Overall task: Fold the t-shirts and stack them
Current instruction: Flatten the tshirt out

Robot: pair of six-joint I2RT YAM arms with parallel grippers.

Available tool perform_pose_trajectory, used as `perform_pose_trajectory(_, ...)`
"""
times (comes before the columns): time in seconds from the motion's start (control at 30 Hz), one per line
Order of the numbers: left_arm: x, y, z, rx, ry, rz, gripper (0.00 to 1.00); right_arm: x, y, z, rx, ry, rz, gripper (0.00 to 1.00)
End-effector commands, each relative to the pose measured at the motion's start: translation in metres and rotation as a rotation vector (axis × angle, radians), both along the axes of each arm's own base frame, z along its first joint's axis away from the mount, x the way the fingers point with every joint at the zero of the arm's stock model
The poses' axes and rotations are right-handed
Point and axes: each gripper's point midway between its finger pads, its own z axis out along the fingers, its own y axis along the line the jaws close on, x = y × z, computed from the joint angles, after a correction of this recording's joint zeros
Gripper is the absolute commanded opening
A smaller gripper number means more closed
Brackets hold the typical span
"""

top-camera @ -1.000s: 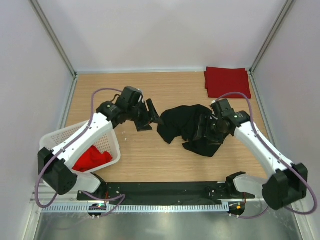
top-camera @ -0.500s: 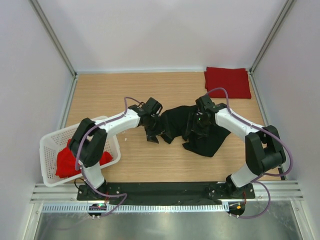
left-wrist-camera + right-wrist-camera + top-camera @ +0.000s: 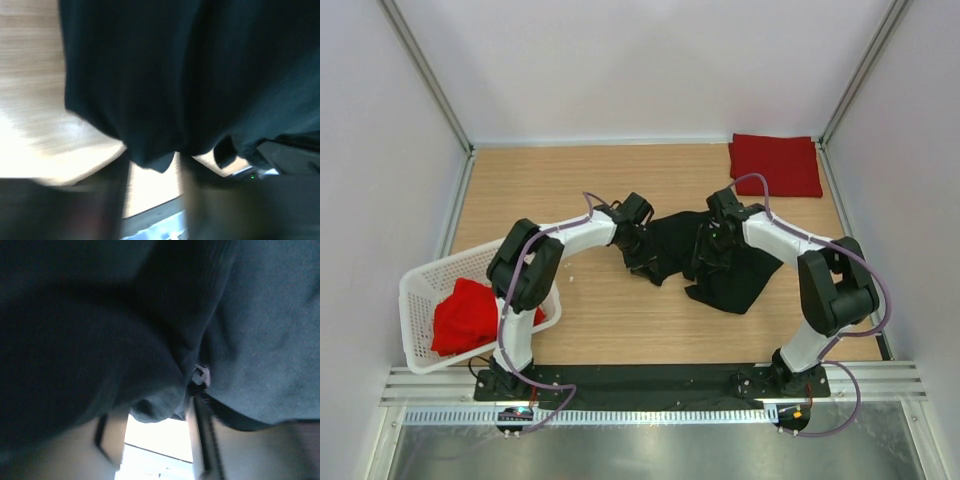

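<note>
Beyond the black shirt, one red shirt is folded; the black lies crumpled, reached by left pincer and right pincer, whose grips cannot be told.

Wooden table: a crumpled black t-shirt lies at its centre, a folded red t-shirt far right, a white basket near left.

Robot lab test cell, by the look of it: white panel walls are closing in a wood-grain table, aluminium posts are lining the corners, two cabled arms are sitting bolted to a black plate, and a slotted cable duct is running along the near edge.
</note>
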Motion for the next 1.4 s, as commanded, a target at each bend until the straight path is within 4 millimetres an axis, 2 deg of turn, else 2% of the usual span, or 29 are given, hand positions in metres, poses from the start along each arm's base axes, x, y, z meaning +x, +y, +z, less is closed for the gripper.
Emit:
perform_pose_trajectory(0.0, 0.012, -0.006, 0.001, -0.012, -0.017, -0.001, 0.27, 0.018, 0.008, 0.01, 0.022, -0.066, 0.017, 0.46)
perform_pose_trajectory(0.03, 0.014, -0.007, 0.004, -0.014, -0.025, -0.006, 0.14, 0.019, 0.007, 0.01, 0.02, -0.067, 0.023, 0.4)
perform_pose_trajectory(0.07, 0.014, -0.006, 0.006, -0.011, -0.029, -0.007, 0.08, 0.017, 0.006, 0.014, 0.017, -0.063, 0.028, 0.27)
perform_pose_trajectory(0.1, 0.016, -0.003, 0.01, 0.001, -0.049, -0.004, 0.02, 0.021, 0.007, 0.024, 0.02, -0.085, 0.042, 0.21)
perform_pose_trajectory(0.13, 0.017, -0.001, 0.022, 0.001, -0.076, -0.003, 0.0, 0.021, 0.008, 0.03, 0.021, -0.093, 0.05, 0.15)
perform_pose_trajectory(0.17, 0.02, 0.002, 0.031, 0.009, -0.108, -0.01, 0.0, 0.023, 0.007, 0.039, 0.022, -0.106, 0.053, 0.05)
perform_pose_trajectory(0.2, 0.022, 0.005, 0.04, 0.018, -0.139, -0.01, 0.0, 0.023, 0.007, 0.062, 0.027, -0.14, 0.063, 0.01)
perform_pose_trajectory(0.23, 0.024, 0.014, 0.047, 0.056, -0.164, -0.002, 0.0, 0.022, 0.005, 0.073, 0.023, -0.162, 0.074, 0.01)
perform_pose_trajectory(0.27, 0.03, 0.014, 0.079, 0.03, -0.241, -0.006, 0.0, 0.016, 0.002, 0.086, 0.016, -0.168, 0.088, 0.01)
perform_pose_trajectory(0.3, 0.033, 0.016, 0.093, 0.026, -0.278, -0.001, 0.0, 0.019, 0.004, 0.116, 0.035, -0.237, 0.095, 0.01)
perform_pose_trajectory(0.33, 0.036, 0.02, 0.11, 0.024, -0.327, 0.007, 0.0, 0.017, 0.003, 0.13, 0.037, -0.271, 0.114, 0.01)
perform_pose_trajectory(0.37, 0.038, 0.021, 0.146, -0.02, -0.409, 0.009, 0.0, 0.009, -0.001, 0.141, 0.033, -0.272, 0.125, 0.01)
perform_pose_trajectory(0.4, 0.039, 0.023, 0.168, -0.042, -0.459, 0.014, 0.0, 0.009, 0.0, 0.17, 0.056, -0.342, 0.134, 0.01)
perform_pose_trajectory(0.47, 0.041, 0.026, 0.207, -0.086, -0.562, 0.025, 0.0, -0.002, 0.003, 0.195, 0.092, -0.378, 0.183, 0.01)
perform_pose_trajectory(0.5, 0.038, 0.031, 0.247, -0.131, -0.653, 0.03, 0.0, -0.003, 0.004, 0.216, 0.112, -0.429, 0.197, 0.01)
perform_pose_trajectory(0.57, 0.032, 0.037, 0.282, -0.166, -0.741, 0.034, 0.0, -0.014, 0.005, 0.244, 0.15, -0.49, 0.217, 0.01)
perform_pose_trajectory(0.6, 0.025, 0.043, 0.313, -0.204, -0.81, 0.037, 0.0, -0.017, 0.006, 0.264, 0.176, -0.535, 0.226, 0.01)
perform_pose_trajectory(0.77, -0.005, 0.072, 0.39, -0.307, -0.978, 0.08, 0.0, -0.051, 0.019, 0.34, 0.37, -0.698, 0.295, 0.01)
perform_pose_trajectory(0.87, -0.024, 0.098, 0.434, -0.349, -1.088, 0.139, 0.0, -0.078, 0.035, 0.383, 0.558, -0.759, 0.356, 0.01)
perform_pose_trajectory(0.9, -0.028, 0.105, 0.444, -0.353, -1.112, 0.158, 0.0, -0.094, 0.044, 0.392, 0.668, -0.704, 0.383, 0.01)
perform_pose_trajectory(0.97, -0.042, 0.122, 0.474, -0.385, -1.183, 0.19, 0.0, -0.106, 0.054, 0.411, 0.799, -0.715, 0.413, 0.01)
perform_pose_trajectory(1.0, -0.043, 0.129, 0.483, -0.384, -1.207, 0.215, 0.0, -0.119, 0.059, 0.419, 0.892, -0.65, 0.414, 0.01)
perform_pose_trajectory(1.03, -0.046, 0.132, 0.489, -0.386, -1.219, 0.219, 0.01, -0.123, 0.061, 0.424, 0.938, -0.636, 0.408, 0.02)
perform_pose_trajectory(1.07, -0.051, 0.137, 0.505, -0.404, -1.252, 0.224, 0.0, -0.123, 0.064, 0.423, 0.977, -0.641, 0.408, 0.06)
perform_pose_trajectory(1.13, -0.048, 0.134, 0.509, -0.396, -1.252, 0.21, 0.0, -0.127, 0.066, 0.413, 1.013, -0.541, 0.369, 0.12)
perform_pose_trajectory(1.17, -0.05, 0.134, 0.521, -0.41, -1.276, 0.201, 0.0, -0.124, 0.068, 0.395, 1.008, -0.474, 0.349, 0.12)
perform_pose_trajectory(1.2, -0.05, 0.132, 0.525, -0.415, -1.283, 0.193, 0.0, -0.127, 0.067, 0.388, 1.004, -0.445, 0.341, 0.12)
perform_pose_trajectory(1.23, -0.047, 0.127, 0.529, -0.417, -1.289, 0.176, 0.0, -0.125, 0.065, 0.371, 0.957, -0.424, 0.309, 0.12)
perform_pose_trajectory(1.37, -0.037, 0.113, 0.529, -0.418, -1.29, 0.133, 0.0, -0.127, 0.059, 0.343, 0.885, -0.399, 0.291, 0.2)
